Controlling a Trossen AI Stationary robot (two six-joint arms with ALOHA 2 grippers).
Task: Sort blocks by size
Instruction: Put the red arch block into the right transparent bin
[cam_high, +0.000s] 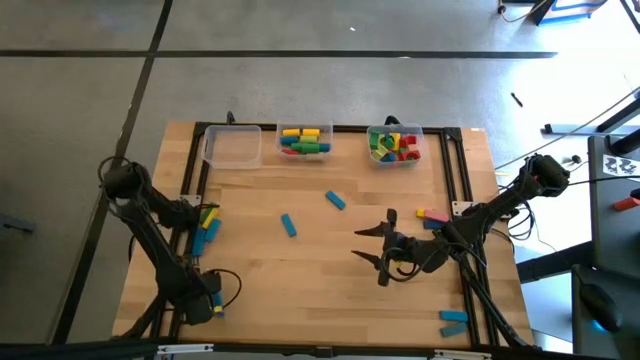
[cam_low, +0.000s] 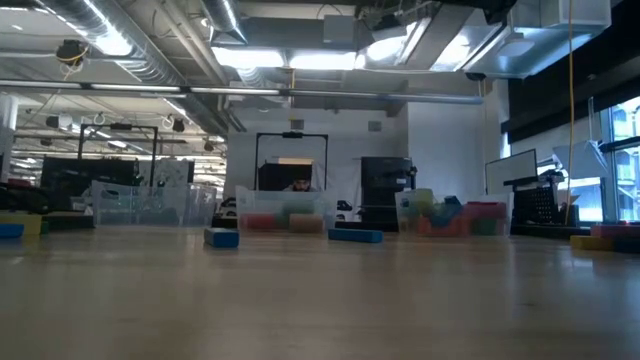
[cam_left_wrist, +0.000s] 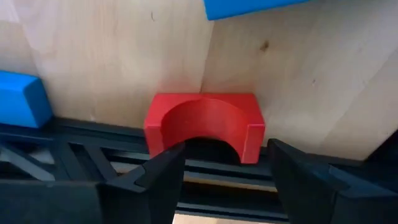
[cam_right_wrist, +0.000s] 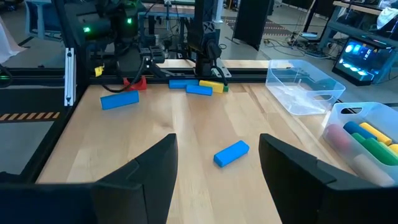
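Wooden table (cam_high: 300, 290), three clear bins (cam_high: 232, 146) along far edge (one empty, two holding blocks). Two blue blocks (cam_high: 289, 225) loose mid-table, ahead of right gripper (cam_high: 372, 245), open, holding nothing. Left gripper (cam_left_wrist: 227, 171) open, empty, straddling one red arch block (cam_left_wrist: 204, 126) at table's left edge.

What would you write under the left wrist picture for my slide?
Open left gripper poised over a red arch-shaped block at the wooden table's edge, blue blocks nearby.
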